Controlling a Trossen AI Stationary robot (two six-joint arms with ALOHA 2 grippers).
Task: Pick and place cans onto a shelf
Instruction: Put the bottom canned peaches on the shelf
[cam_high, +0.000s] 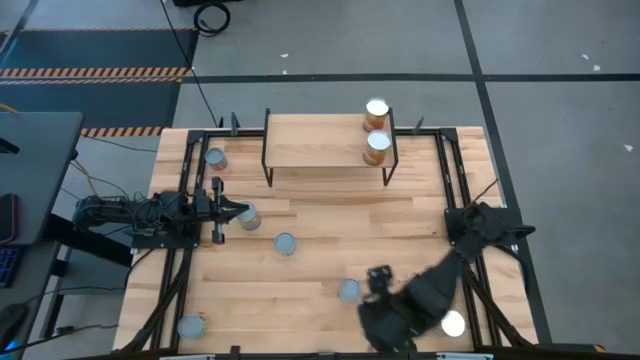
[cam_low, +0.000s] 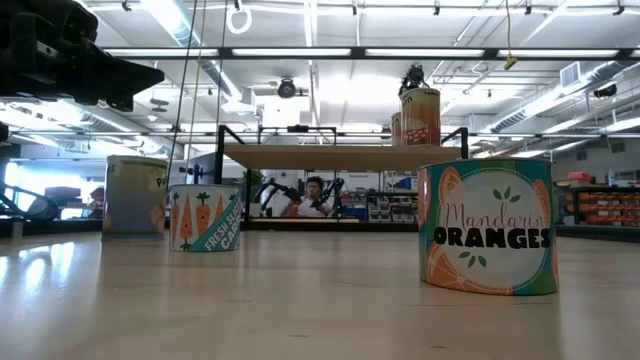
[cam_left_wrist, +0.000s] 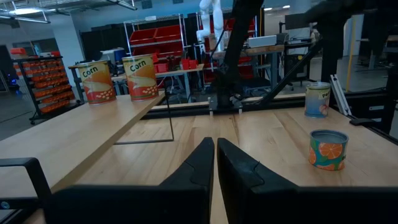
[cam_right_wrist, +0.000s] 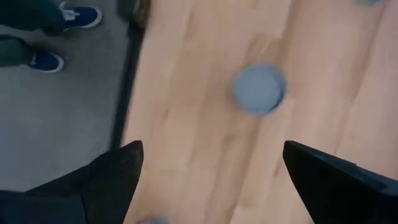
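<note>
The light-wood shelf (cam_high: 320, 140) stands at the table's far side, with two corn cans (cam_high: 376, 112) (cam_high: 377, 147) standing on its right end. Several cans stand on the table. One is the orange-labelled can (cam_high: 348, 290) near the front. My right gripper (cam_high: 378, 278) hangs above the table just right of this can. It is open and empty, its fingers wide apart in the right wrist view (cam_right_wrist: 212, 149), with the can's top (cam_right_wrist: 259, 90) ahead of them. My left gripper (cam_high: 238, 210) is shut and empty (cam_left_wrist: 215, 146). It is raised over a can (cam_high: 249, 217) at mid-left.
More cans stand at the far left (cam_high: 215, 157), at centre (cam_high: 285, 243), at the near left (cam_high: 190, 326) and at the near right (cam_high: 453, 323). Black frame rails (cam_high: 452, 170) run along the table's sides. A person's shoes (cam_right_wrist: 43, 59) show on the floor beyond the table's edge.
</note>
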